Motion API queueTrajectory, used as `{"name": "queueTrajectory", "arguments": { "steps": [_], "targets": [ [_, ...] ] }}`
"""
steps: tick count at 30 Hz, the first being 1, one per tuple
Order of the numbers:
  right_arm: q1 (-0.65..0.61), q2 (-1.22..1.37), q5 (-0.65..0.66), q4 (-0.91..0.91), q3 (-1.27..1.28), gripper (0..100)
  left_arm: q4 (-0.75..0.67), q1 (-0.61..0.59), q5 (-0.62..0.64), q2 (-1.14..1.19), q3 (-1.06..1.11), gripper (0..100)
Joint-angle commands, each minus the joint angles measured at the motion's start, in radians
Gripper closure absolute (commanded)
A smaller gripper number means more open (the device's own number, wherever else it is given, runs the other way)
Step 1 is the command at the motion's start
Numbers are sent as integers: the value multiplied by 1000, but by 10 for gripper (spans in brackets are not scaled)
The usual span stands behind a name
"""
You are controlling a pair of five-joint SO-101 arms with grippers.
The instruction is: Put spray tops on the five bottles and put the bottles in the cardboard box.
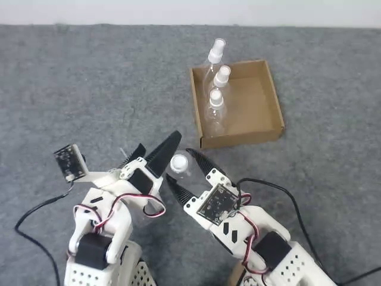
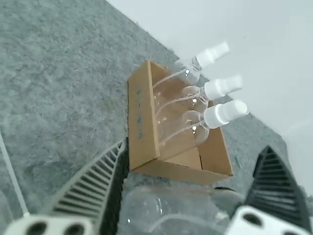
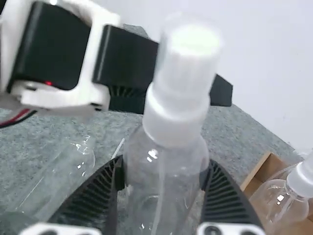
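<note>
Bottle, clear plastic with white spray top, stands pinched in right gripper near cardboard box. Left gripper spread around same bottle.

My table is covered in grey, carpet-like fabric. The open cardboard box sits flat on it at the far side. Nearer me than the box, well apart from it, a clear bottle without a top lies on its side. A black cable trails far left of the box, and a second cable loops nearer me than its right corner.
</note>
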Motion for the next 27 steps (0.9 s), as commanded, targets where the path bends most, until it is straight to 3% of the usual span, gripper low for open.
{"name": "queueTrajectory", "arguments": {
  "steps": [1,6,21,27],
  "targets": [
    [-10,-27,14,-19,-17,905,-12,29,-17,8,-5,625],
    [-8,-27,14,-18,-20,905,-12,31,-32,8,-5,625],
    [-7,-27,14,-16,-21,905,-97,-212,-32,8,-10,625],
    [-5,-27,14,-16,-23,905,-101,-233,-35,8,-7,625]
  ]
}}
